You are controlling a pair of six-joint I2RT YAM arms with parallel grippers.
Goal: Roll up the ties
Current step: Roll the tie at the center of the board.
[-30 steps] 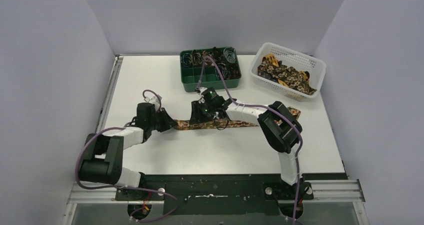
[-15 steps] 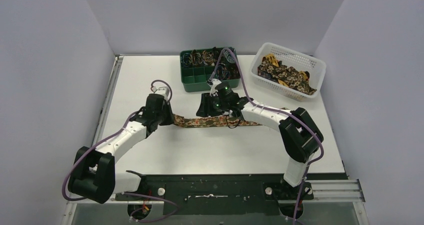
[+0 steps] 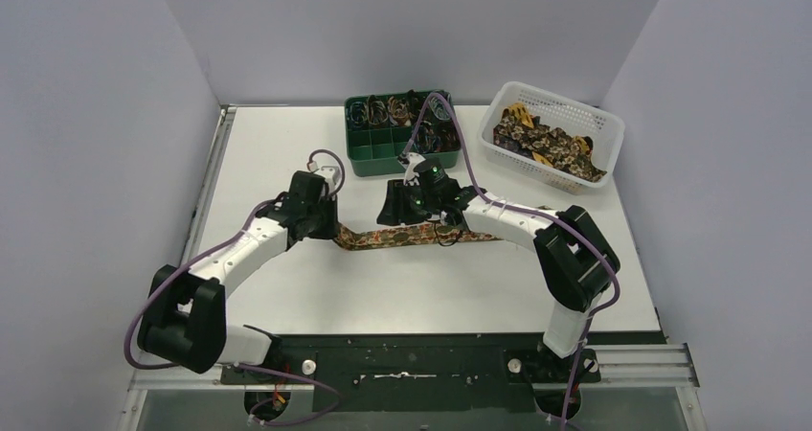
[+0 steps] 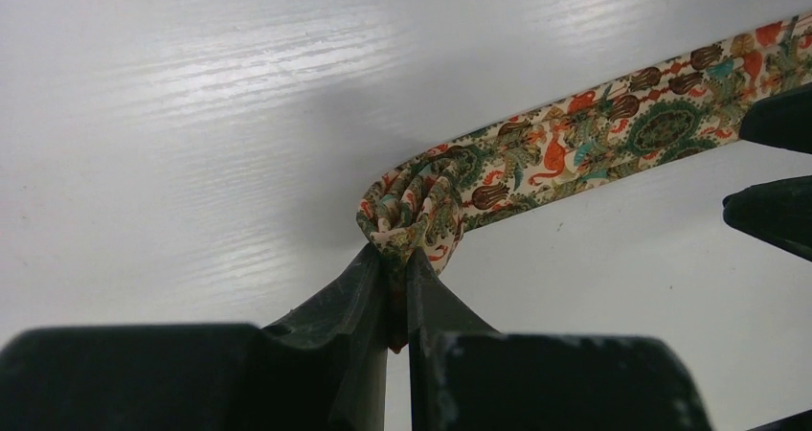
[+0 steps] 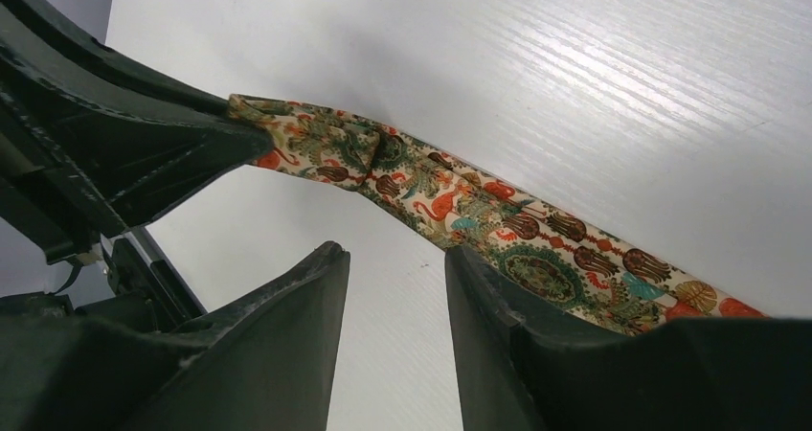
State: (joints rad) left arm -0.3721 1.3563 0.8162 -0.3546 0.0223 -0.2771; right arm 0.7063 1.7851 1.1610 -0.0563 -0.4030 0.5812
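Rose higher over the tabletop since a second ago, with the left gripper lifted almost straight up, and the right elbow swung out to the right. Pinched tight in the left gripper: the narrow end of the tie, already curled into a first small turn. From there, laid flat and running rightward, long axis nearly straight across, passing beneath the right gripper, part open just above the strip; contact impossible to tell. Nearer the curl by far: the left gripper. Probably calls for rolling rightward along that axis.
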